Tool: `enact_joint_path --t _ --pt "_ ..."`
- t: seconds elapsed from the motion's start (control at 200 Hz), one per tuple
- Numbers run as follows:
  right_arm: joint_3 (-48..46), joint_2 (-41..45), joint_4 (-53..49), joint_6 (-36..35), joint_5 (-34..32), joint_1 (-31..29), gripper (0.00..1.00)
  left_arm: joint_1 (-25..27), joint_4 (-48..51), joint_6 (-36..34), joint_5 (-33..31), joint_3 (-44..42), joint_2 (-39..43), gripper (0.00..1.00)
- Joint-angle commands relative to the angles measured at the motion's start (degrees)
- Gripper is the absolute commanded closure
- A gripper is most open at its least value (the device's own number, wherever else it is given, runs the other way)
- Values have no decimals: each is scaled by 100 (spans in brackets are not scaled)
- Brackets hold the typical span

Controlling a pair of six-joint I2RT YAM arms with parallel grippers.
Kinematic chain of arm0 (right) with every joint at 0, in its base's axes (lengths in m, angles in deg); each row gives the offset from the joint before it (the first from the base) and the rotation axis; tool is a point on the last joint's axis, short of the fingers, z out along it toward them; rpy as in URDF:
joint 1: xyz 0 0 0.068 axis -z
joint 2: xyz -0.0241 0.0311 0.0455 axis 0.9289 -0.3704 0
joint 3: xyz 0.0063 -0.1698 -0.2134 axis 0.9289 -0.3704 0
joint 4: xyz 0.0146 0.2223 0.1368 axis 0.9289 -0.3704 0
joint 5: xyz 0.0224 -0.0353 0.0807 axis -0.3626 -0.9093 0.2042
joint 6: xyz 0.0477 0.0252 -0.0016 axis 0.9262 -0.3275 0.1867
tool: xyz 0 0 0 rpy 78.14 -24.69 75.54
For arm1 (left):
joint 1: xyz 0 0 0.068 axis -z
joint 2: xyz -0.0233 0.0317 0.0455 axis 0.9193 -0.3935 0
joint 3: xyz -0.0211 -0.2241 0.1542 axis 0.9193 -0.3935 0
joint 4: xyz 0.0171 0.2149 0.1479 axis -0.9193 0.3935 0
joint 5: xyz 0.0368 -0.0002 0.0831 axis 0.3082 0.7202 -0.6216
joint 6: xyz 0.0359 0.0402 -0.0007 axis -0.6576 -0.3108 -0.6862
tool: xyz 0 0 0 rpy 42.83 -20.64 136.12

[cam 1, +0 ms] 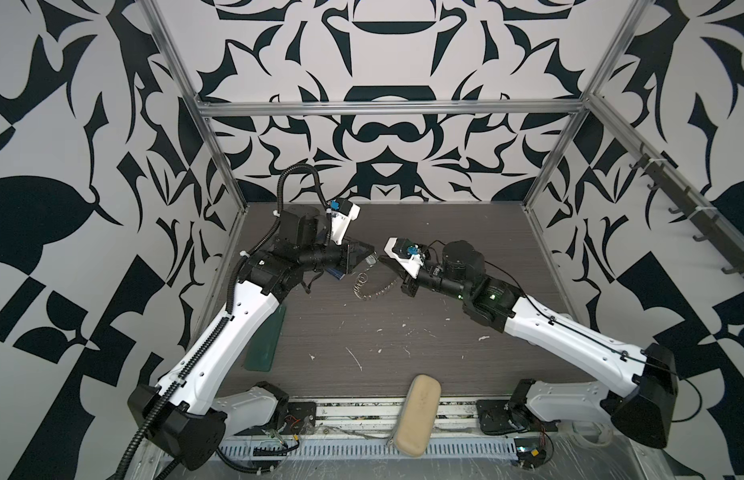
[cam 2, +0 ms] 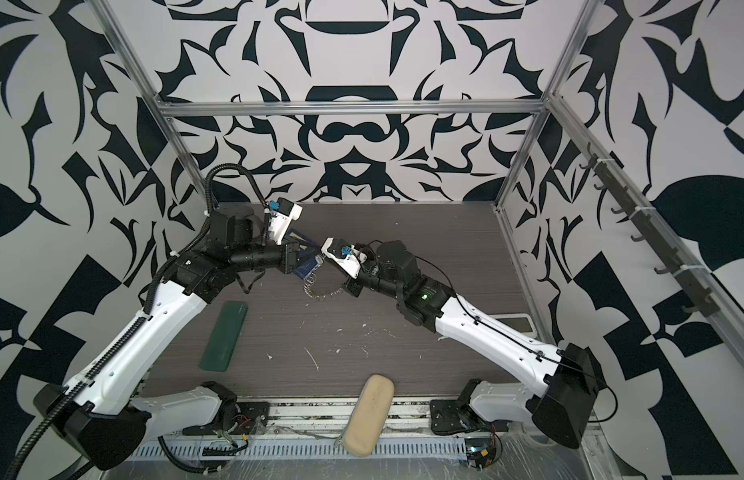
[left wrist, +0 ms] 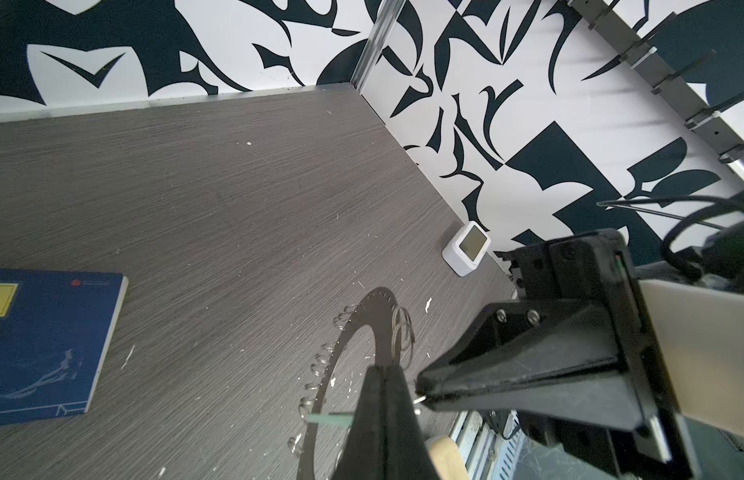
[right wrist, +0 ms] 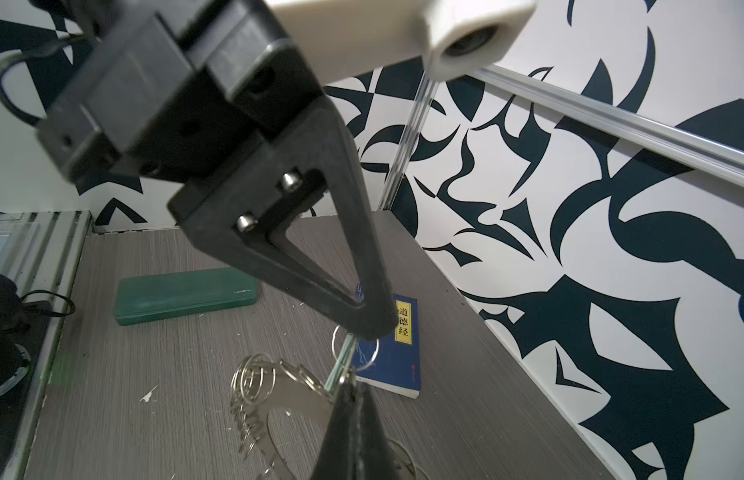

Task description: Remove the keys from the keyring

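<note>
The keys [cam 1: 371, 260] sit just below the middle of the frame in both top views, held off the table [cam 1: 403, 332] between the two pincer tips. The left wrist view shows the mint-green tag [left wrist: 330, 417] poking out sideways from the left pincer [left wrist: 384, 370], whose jaws are clenched on it. The right pincer [left wrist: 420, 390] comes in from the right of the frame, jaws pressed together, with a small silver wire loop [left wrist: 420, 399] pinched at its tip. Whether that loop belongs to the key or to a split ring I cannot tell.

In the right wrist view the tag [right wrist: 344, 357] runs edge-on from the left pincer's tip to the right pincer's tip.

The keyring [cam 1: 372, 289] lies just below the pincers in the frame, its small wire rings bunched along the left rim. I cannot tell whether it rests flat.

A blue book [cam 1: 335, 274] lies just left of the keyring, partly under the left arm. A dark green case [cam 1: 264, 336] sits further toward the lower left. A beige pouch [cam 1: 418, 409] lies over the table's bottom edge.
</note>
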Motion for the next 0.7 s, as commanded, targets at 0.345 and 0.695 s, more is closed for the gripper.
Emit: enact_joint_path --t 0.345,0.695 --pt "53 429 1463 249 550 225 100 -76 140 -497 152 -19 -293 100" --pt "-94 251 1308 289 606 397 100 27 -591 -88 364 37 -5 100"
